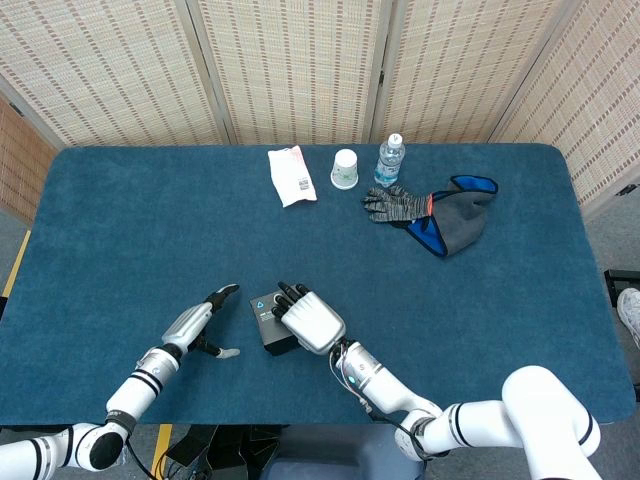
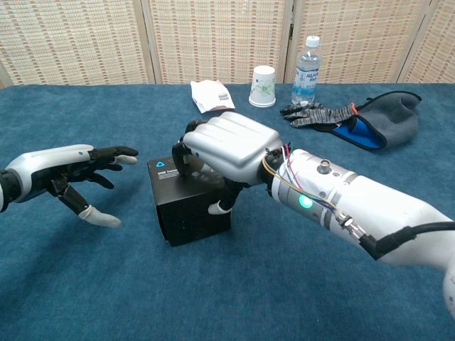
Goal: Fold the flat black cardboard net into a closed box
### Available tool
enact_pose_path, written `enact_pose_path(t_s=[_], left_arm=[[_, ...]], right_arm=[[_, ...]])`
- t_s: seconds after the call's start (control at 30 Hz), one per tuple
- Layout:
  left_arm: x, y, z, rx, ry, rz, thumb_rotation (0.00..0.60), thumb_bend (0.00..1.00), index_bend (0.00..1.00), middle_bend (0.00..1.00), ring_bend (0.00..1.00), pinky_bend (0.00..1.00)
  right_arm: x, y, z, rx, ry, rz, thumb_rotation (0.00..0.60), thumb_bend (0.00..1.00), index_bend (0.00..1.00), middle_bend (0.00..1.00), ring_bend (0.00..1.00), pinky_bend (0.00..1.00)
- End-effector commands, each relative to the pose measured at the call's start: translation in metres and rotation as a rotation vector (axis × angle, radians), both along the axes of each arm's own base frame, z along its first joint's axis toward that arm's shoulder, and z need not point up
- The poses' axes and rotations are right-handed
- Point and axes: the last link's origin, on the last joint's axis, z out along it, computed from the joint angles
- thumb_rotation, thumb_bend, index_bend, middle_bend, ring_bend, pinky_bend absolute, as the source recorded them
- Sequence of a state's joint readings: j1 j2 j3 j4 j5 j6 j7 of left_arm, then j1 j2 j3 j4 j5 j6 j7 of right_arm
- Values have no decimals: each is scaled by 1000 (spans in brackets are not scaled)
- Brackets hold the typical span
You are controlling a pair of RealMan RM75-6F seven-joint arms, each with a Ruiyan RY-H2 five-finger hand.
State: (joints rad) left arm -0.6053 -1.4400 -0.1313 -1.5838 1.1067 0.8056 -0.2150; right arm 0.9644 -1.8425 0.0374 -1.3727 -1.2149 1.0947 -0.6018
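Observation:
The black cardboard box (image 2: 186, 207) stands folded on the blue table, near the front edge; in the head view the box (image 1: 268, 321) shows left of centre. My right hand (image 2: 224, 145) lies over its top with fingers curled down the far side and the thumb against the near side; in the head view the right hand (image 1: 308, 320) covers most of the box. My left hand (image 2: 67, 174) hovers open to the left of the box, fingers spread and apart from it; the left hand (image 1: 198, 323) shows the same gap from above.
Along the far side lie a white packet (image 1: 292, 175), a paper cup (image 1: 345, 168), a water bottle (image 1: 389, 161), and a grey glove on a blue-lined dark cloth (image 1: 445, 216). The blue table (image 1: 120, 230) spreads wide around the box.

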Motion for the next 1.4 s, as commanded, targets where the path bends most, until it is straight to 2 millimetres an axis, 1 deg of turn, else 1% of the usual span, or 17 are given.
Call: enact_pose_path(t_s=[0.03, 0.4, 0.7, 0.8, 0.87, 0.97, 1.03, 1.2, 1.23, 1.33, 1.4], left_arm=[[-1, 0, 0, 2, 6, 0, 600, 136, 0, 0, 0, 155], [-5, 0, 2, 16, 36, -9, 600, 136, 0, 0, 0, 154], [-4, 0, 5, 16, 29, -10, 600, 136, 0, 0, 0, 154], [-3, 0, 7, 23, 27, -15, 600, 136, 0, 0, 0, 154], [-2, 0, 10, 29, 24, -18, 600, 136, 0, 0, 0, 154], [1, -2, 17, 38, 23, -29, 600, 136, 0, 0, 0, 154], [2, -2, 22, 49, 26, -39, 600, 135, 0, 0, 0, 154], [2, -3, 38, 107, 50, -59, 600, 136, 0, 0, 0, 154], [2, -3, 42, 118, 62, -65, 600, 136, 0, 0, 0, 154], [0, -4, 55, 180, 110, -82, 600, 136, 0, 0, 0, 154], [-3, -5, 65, 237, 149, -89, 600, 136, 0, 0, 0, 154]], right_arm=[[-2, 0, -2, 1, -3, -2, 600, 100, 428, 379, 175, 287], [-1, 0, -5, -17, 1, 30, 600, 112, 510, 440, 215, 287], [0, -1, 0, -27, -20, 29, 600, 113, 514, 441, 216, 287], [2, -1, 4, -21, -48, 18, 600, 113, 501, 394, 216, 287], [4, -1, 9, -16, -75, 2, 600, 113, 445, 341, 217, 287], [7, -3, 23, 17, -147, -68, 600, 113, 329, 269, 200, 287], [7, -6, 35, 27, -185, -109, 600, 113, 276, 236, 182, 287], [-4, -10, 77, 45, -310, -247, 600, 112, 245, 213, 174, 287], [-7, -10, 86, 49, -330, -270, 600, 112, 245, 213, 174, 287], [-28, -9, 115, 18, -353, -334, 600, 115, 245, 217, 174, 287], [-47, -6, 133, -20, -335, -367, 600, 120, 245, 233, 174, 287]])
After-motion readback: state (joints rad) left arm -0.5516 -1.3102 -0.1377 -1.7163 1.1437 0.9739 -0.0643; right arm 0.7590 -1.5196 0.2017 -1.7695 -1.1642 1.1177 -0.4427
